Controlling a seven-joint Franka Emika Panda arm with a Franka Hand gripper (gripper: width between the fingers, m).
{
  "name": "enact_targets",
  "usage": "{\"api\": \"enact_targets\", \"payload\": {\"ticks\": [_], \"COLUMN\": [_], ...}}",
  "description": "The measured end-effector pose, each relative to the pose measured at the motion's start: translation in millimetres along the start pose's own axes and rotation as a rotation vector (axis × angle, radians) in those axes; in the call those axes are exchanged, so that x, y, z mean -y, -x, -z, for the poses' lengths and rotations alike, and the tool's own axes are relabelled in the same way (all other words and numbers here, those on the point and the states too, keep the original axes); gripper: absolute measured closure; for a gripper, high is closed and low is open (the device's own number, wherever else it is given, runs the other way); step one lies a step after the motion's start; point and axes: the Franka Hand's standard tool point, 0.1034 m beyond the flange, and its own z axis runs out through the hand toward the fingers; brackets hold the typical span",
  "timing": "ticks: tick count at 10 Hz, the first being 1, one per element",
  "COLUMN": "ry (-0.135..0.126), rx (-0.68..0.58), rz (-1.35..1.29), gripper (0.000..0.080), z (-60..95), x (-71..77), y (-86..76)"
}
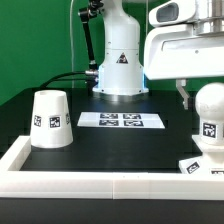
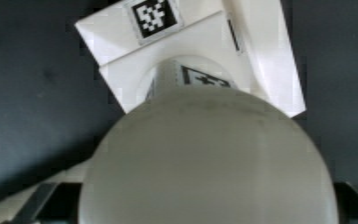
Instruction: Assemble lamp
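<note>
Matte white against the black table (image 1: 110,148), the lamp's three pieces lie in two places. The shade (image 1: 48,120), a truncated cone, stands upright on its wider end at the exterior view's left, with a small square tag facing the camera. It is well apart from the other pieces and nothing touches it.

At the exterior view's right, the bulb (image 1: 210,100) stands upright with its round end up and a tag on the narrower neck below. It is directly over the low base (image 1: 197,165), which sits close to the white rail (image 1: 100,184) along the table's near edge. The wrist view looks down past the bulb's dome onto the sloped, tagged faces of the base.

The gripper (image 2: 194,205) hangs over the bulb with its fingers (image 2: 43,205) spread wide, one on either side of the ball. The dark pads lie at the dome's edges, and they may be touching it, but I cannot tell whether they actually press on it or merely flank it.

The marker board (image 1: 120,120) lies flat mid-table, in front of the arm's pedestal (image 1: 120,68).
</note>
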Motion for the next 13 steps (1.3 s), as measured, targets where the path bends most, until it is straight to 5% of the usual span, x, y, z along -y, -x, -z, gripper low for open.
{"api": "enact_targets", "payload": {"ticks": [7,13], "ry": [0.002,0.006], "rx": [0.081,0.115], "rz": [-0.622,-0.876], "gripper": [0.0222,0.0222], "z": [-3.5,-3.7], "x": [-0.6,-3.6], "y": [10.7,11.2]}}
